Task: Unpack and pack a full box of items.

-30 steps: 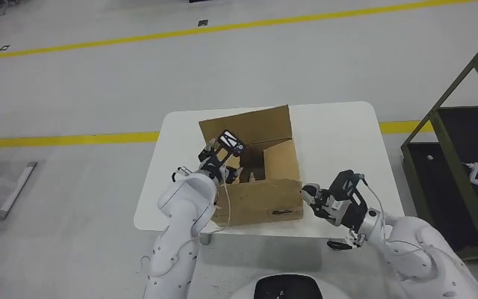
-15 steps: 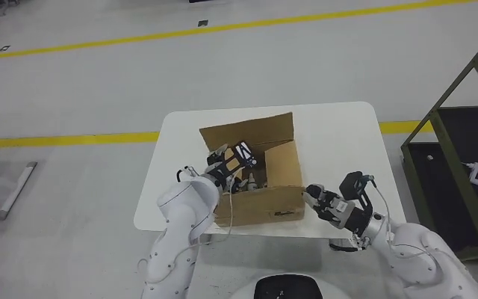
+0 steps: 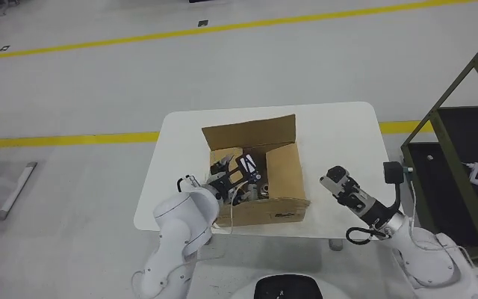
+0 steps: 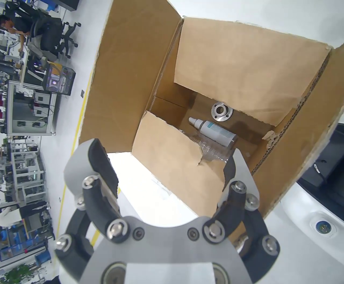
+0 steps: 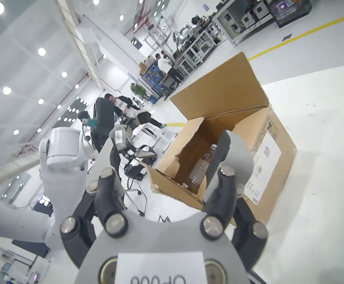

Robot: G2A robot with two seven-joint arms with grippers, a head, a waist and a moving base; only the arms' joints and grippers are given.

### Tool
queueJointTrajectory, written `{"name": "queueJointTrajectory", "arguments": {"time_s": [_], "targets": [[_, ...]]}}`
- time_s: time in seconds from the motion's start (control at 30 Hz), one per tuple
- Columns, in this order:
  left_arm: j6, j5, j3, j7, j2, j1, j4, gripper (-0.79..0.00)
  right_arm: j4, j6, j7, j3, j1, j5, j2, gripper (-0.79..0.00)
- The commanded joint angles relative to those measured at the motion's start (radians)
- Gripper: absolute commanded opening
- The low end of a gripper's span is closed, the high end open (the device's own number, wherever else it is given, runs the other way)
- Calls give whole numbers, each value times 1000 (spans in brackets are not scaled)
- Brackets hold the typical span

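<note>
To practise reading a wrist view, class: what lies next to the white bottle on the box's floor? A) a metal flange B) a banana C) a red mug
A: a round metal flange lies on the cardboard box floor beside the white bottle.

Spray bottle (image 4: 215,132) beside flange (image 4: 221,112) inside box (image 3: 261,212), box on table (image 3: 340,134).

1. An industrial robotics lab hall: a pale painted floor (image 3: 89,90) marked with yellow lines (image 3: 224,28).
2. A high ceiling with round lights (image 5: 41,51).
3. Equipment racks (image 5: 242,18) and office chairs (image 4: 52,33) along the edges.
</note>
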Motion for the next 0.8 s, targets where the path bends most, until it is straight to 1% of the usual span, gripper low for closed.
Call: {"name": "queueJointTrajectory", "arguments": {"time_s": [0.0, 0.13, 0.23, 0.3, 0.37, 0.47, 0.57, 0.63, 0.7, 0.77], "targets": [[2, -17, -7, -2, 7, 21, -17, 0, 3, 40, 8, -17, 16, 3, -1, -785], [3, -57, -15, -3, 23, 62, -57, 0, 19, 102, 76, -80, 72, 8, -4, -785], [4, -80, -21, -4, 34, 76, -76, 0, 33, 110, 147, -127, 104, -24, -4, -785], [12, -100, -30, -12, 41, 77, -85, 0, 45, 103, 202, -159, 123, -44, -3, -785], [24, -112, -42, -24, 47, 72, -91, 0, 65, 72, 254, -188, 133, -26, -2, -785], [41, -115, -54, -41, 56, 61, -92, 0, 96, 46, 323, -205, 141, -34, 3, -785], [63, -132, -69, -54, 59, 45, -89, 0, 112, 24, 356, -211, 142, -55, 8, -785], [86, -135, -70, -53, 60, 35, -79, 0, 118, 16, 365, -211, 145, -104, 11, -785], [113, -135, -69, -46, 61, 25, -66, 0, 120, 16, 361, -218, 147, -153, 14, -785], [135, -141, -65, -34, 61, 21, -47, 0, 122, 18, 356, -230, 149, -167, 14, -785]]}}
